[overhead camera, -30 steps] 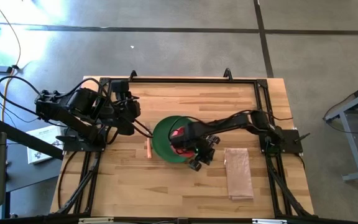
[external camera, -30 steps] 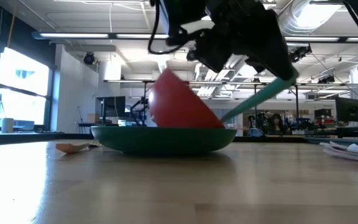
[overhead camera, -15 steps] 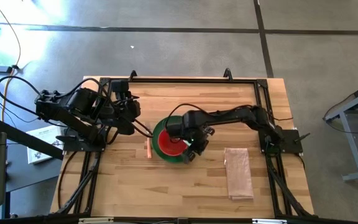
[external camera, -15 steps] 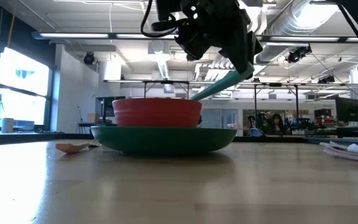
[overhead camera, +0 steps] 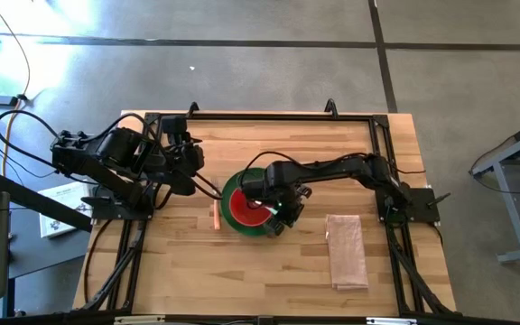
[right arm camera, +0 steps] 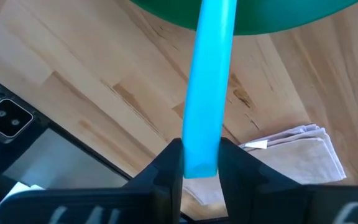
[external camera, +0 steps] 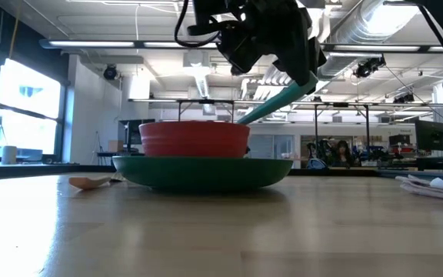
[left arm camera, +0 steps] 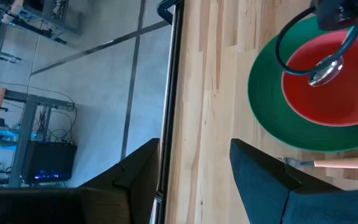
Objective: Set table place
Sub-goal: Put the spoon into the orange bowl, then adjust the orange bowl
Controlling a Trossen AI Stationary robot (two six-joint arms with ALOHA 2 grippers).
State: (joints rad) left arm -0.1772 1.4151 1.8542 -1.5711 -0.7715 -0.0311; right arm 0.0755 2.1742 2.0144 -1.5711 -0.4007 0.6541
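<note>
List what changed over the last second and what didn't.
The red bowl, tilted a second ago, now sits level on the green plate. The right gripper swung back over the bowl, the teal spoon between its fingers. Left gripper, fork and napkin stayed put.

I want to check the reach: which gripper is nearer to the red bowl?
The right. The right gripper hangs over the red bowl, its fingers around the spoon handle; the left gripper waits off to the side, beyond the green plate.
</note>
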